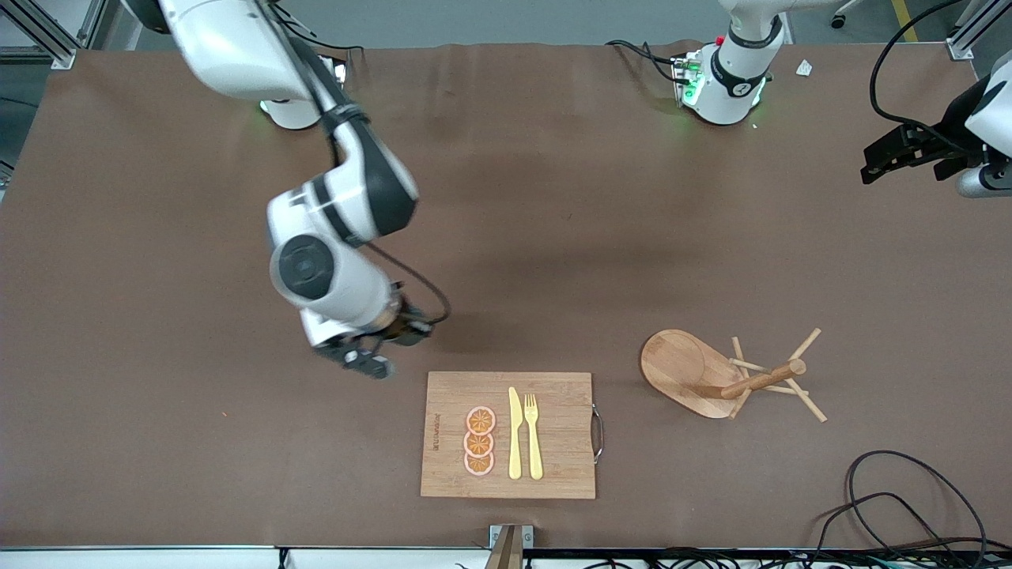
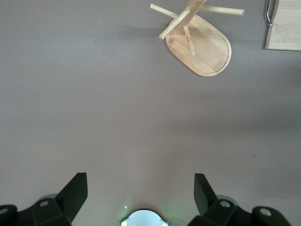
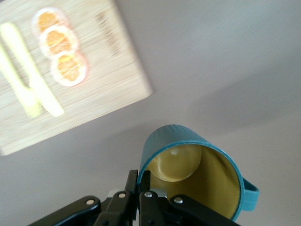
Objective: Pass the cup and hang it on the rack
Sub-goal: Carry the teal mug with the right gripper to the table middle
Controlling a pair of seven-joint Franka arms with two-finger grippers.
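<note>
Teal and ribbed on the outside, mustard-yellow within, the cup (image 3: 195, 176) is pinched by its rim in the right pincer (image 3: 139, 188), one finger inside the wall and one outside, so the handle sticks out free of the fingers, probably to leave it open for a peg. In the front view the right pincer (image 1: 365, 357) hangs over the brown surface (image 1: 158, 316) just off the corner of the bamboo cutting board (image 1: 553, 466), and the arm itself hides the cup there. On the board lie three orange slices (image 1: 479, 441), a yellow knife (image 1: 515, 435) and a yellow fork (image 1: 534, 435).

The rack (image 1: 711, 375) stands toward the left arm's end of the surface, well apart from the cup, which seems to be why a handover is needed. Its pegs are bare.

The left pincer (image 2: 141, 190) waits high over the surface near the left arm's base, fingers spread wide and holding nothing, looking down on the rack (image 2: 202, 47).
</note>
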